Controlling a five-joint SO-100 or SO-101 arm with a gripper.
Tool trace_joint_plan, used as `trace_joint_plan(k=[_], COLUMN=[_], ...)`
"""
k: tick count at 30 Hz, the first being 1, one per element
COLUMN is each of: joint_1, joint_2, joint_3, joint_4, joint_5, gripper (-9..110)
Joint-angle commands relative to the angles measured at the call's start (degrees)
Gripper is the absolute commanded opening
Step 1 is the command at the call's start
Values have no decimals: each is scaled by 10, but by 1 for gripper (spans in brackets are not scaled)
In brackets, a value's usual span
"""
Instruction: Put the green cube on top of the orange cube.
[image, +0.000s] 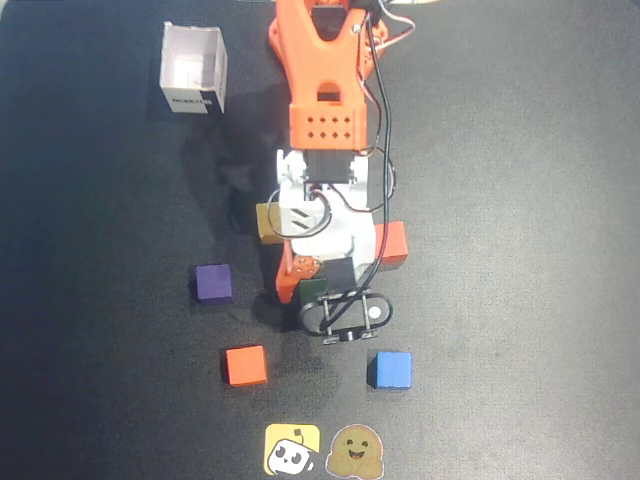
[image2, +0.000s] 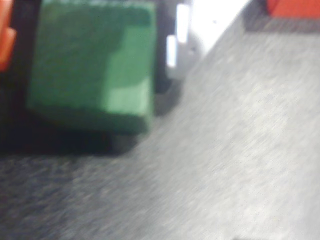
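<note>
- Overhead view: the orange-and-white arm (image: 325, 110) is reaching down from the top centre of the frame over the dark desk (image: 520, 200).
- The claw (image: 318, 285) is sitting low at the frame's centre, and the green cube (image: 312, 291) is showing only as a dark green sliver under it, mostly hidden by the arm's white body.
- The orange cube (image: 245, 365) is lying in the lower centre-left, well apart from the claw and with nothing on top of it.
- A red cube (image: 391, 243) is peeking out just right of the arm, and a yellow cube (image: 268, 222) is peeking out just left of it.
- A purple cube (image: 213, 283) is sitting left of centre, and a blue cube (image: 390, 369) is lying at lower right of centre.
- A white open box (image: 194, 68) is standing at upper left, and two cartoon stickers (image: 322, 451) are lying at the bottom edge.
- Wrist view: the picture is blurring, yet the green cube (image2: 92, 65) is filling the upper left, tilted, with a dark shadow under its lower edge.
- An orange finger (image2: 6, 42) is standing a little off the cube's left side, and a dark and white part is pressing close at its right, so the claw is still closing around the green cube.
- A red cube (image2: 292, 7) is showing at the top right corner.
</note>
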Motion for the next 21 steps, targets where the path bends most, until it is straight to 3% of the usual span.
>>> trace_joint_plan(k=[1,21], joint_1=[4,-3], joint_2=[4,-9], joint_3=[-32,2], joint_4=[-20,-70], joint_5=[5,33], gripper=[24,17])
